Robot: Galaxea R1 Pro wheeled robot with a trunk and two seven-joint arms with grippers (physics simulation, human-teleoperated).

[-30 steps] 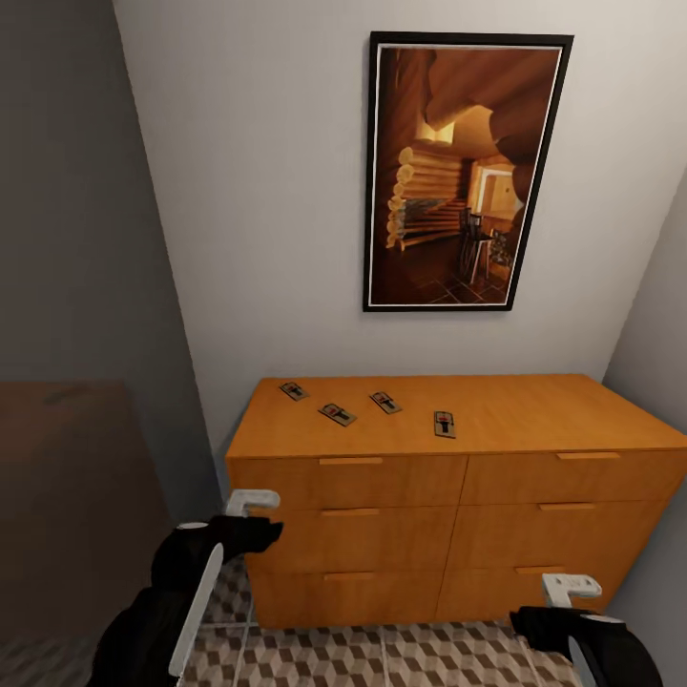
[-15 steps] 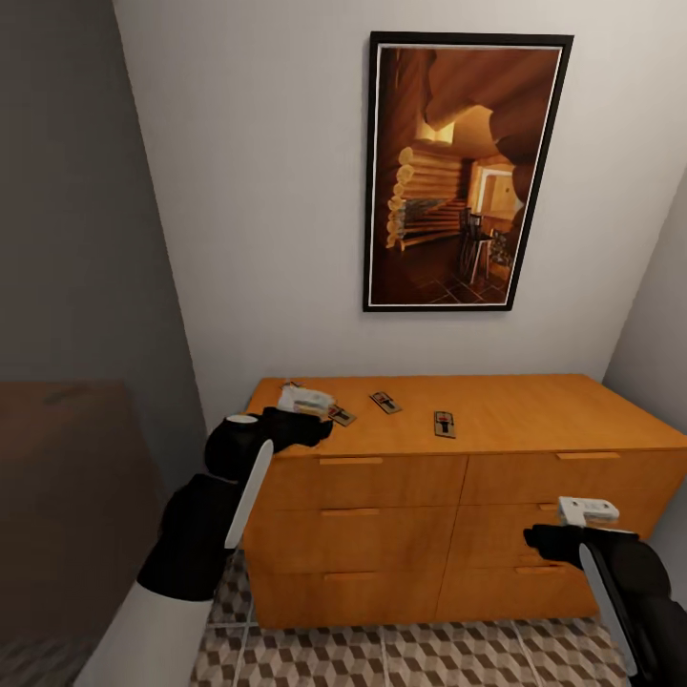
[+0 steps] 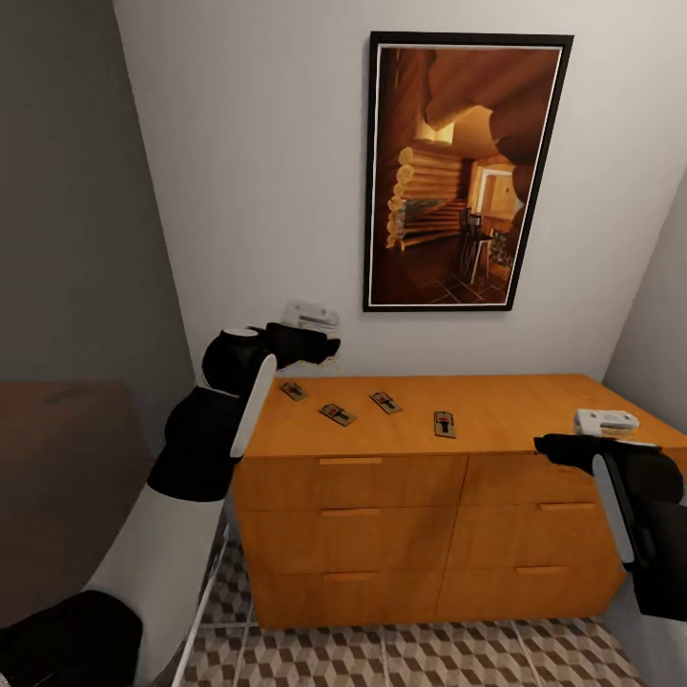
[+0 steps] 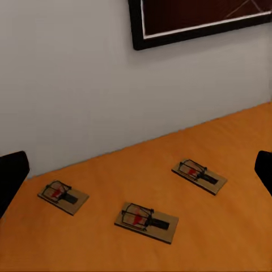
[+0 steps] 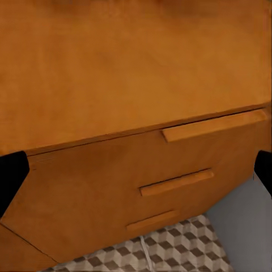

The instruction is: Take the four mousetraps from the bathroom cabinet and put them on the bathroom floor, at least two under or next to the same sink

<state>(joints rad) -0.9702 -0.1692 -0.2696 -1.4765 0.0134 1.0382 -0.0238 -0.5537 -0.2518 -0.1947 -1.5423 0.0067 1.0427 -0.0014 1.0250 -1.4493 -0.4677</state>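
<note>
- Grey wall (image 3: pixel 76 191) closes off my far left, with a dark brown panel (image 3: pixel 67 477) low beside it.
- My left gripper (image 3: pixel 320 348) hangs above the left end of the orange wooden dresser (image 3: pixel 429 515), in front of the white wall (image 3: pixel 258 191); its fingers (image 4: pixel 12 173) stand spread at the edges of the wrist view, holding nothing.
- Four mousetraps lie flat in a loose row on the dresser top, apart from each other: first (image 3: pixel 293 390), second (image 3: pixel 337 414), third (image 3: pixel 385 403), fourth (image 3: pixel 445 424). Three of them show under my left wrist camera.
- Above them a black-framed picture (image 3: pixel 463 172) hangs on the wall, clear of the top.
- My right gripper (image 3: pixel 558 444) sits at the dresser's right front edge, fingers spread and empty, facing the drawer handles (image 5: pixel 212 126).
- Cube-patterned floor tiles (image 3: pixel 401 658) run along the dresser's base.
</note>
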